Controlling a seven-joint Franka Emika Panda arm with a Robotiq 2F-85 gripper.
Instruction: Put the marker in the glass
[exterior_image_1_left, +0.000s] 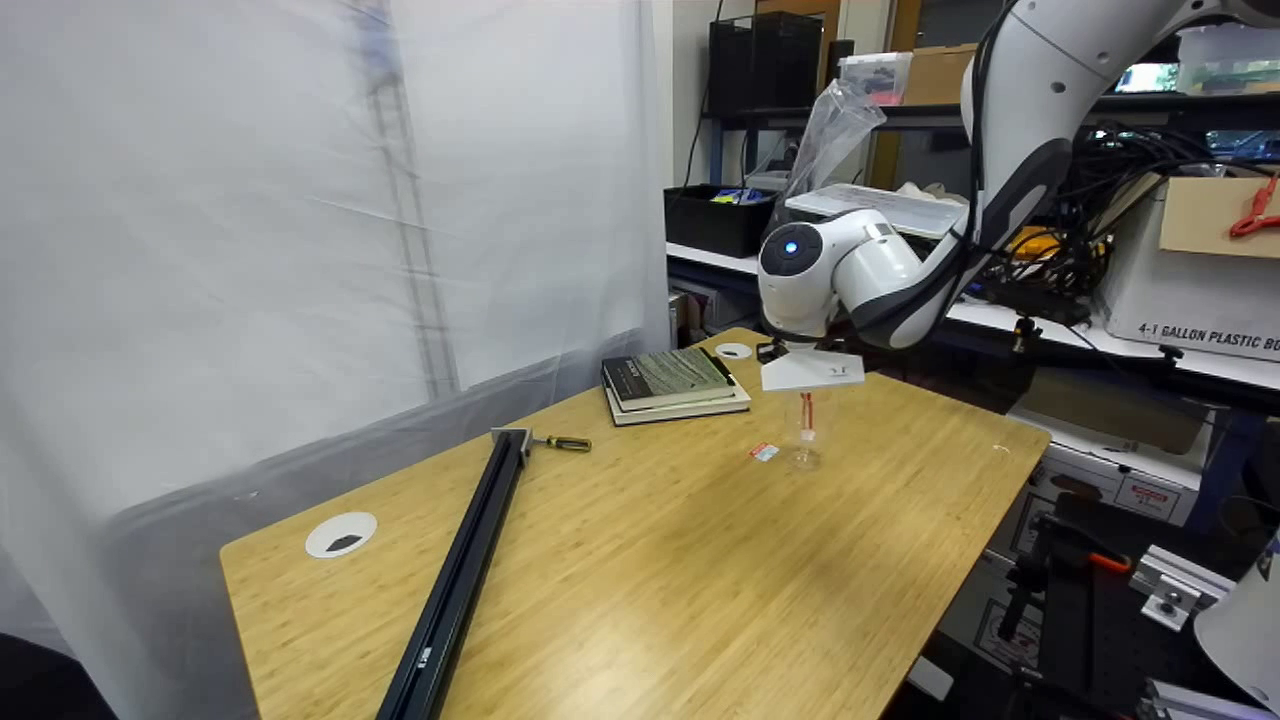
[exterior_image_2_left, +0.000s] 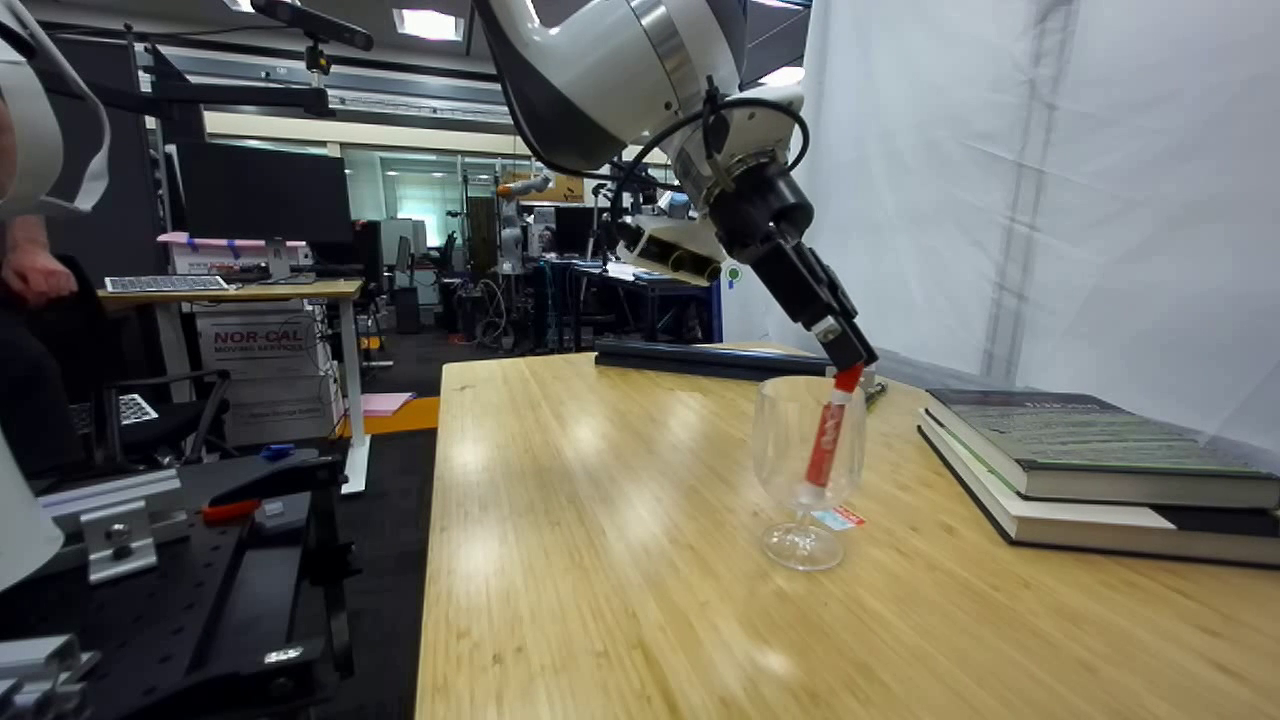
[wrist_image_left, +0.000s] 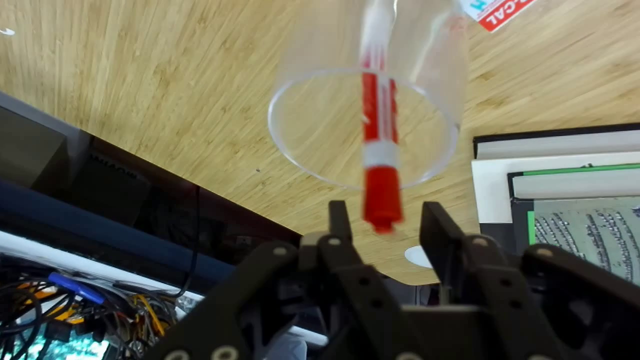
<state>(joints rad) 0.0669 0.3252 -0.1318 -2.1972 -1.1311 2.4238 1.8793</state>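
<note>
The red marker with white sections stands tilted inside the clear stemmed glass. Its red cap end rises above the glass rim. The glass stands upright on the table; its base shows faintly in an exterior view, with the marker inside. In the wrist view my gripper is open, with a finger on each side of the marker's cap and gaps on both sides. My fingertips are just above the glass rim. A white plate on the wrist hides the fingers in an exterior view.
Two stacked books lie near the glass, by the curtain side. A long black bar lies across the table with a screwdriver at its end. A small red and white label lies close to the glass base.
</note>
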